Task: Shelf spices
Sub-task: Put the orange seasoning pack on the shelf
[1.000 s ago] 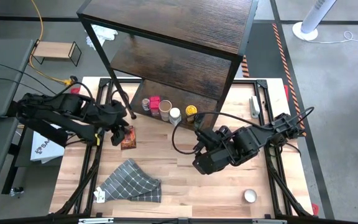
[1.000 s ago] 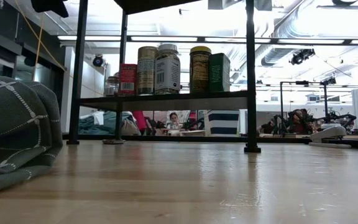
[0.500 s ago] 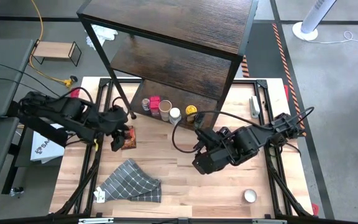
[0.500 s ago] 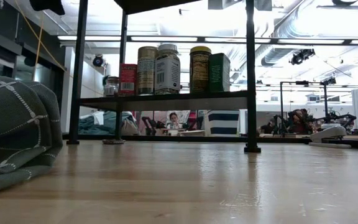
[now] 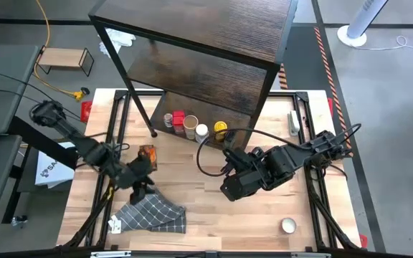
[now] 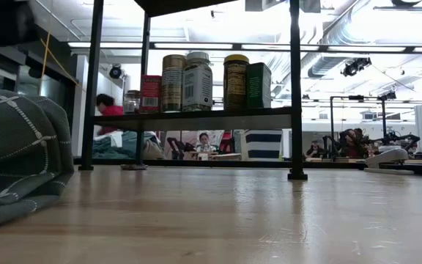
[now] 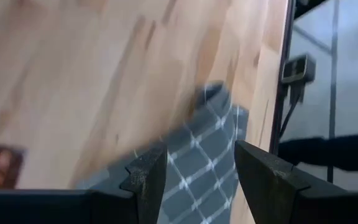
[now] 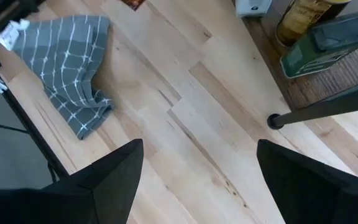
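Hovering over the grey checked cloth [image 5: 151,213] near the worktop's [image 5: 214,215] front edge, the left claw [image 5: 139,192] has its fingers parted and holds nothing. A brown spice packet [image 5: 147,155] lies on the worktop just behind it. Six spices [image 6: 204,81] stand in a row on the shelf's [image 5: 214,72] lowest board. The right claw [image 5: 232,188] hangs wide open and empty mid-worktop.

Robotics lab: exposed ceiling ducts [image 6: 343,33], distant workbenches [image 6: 357,150], floor fan [image 5: 361,25].
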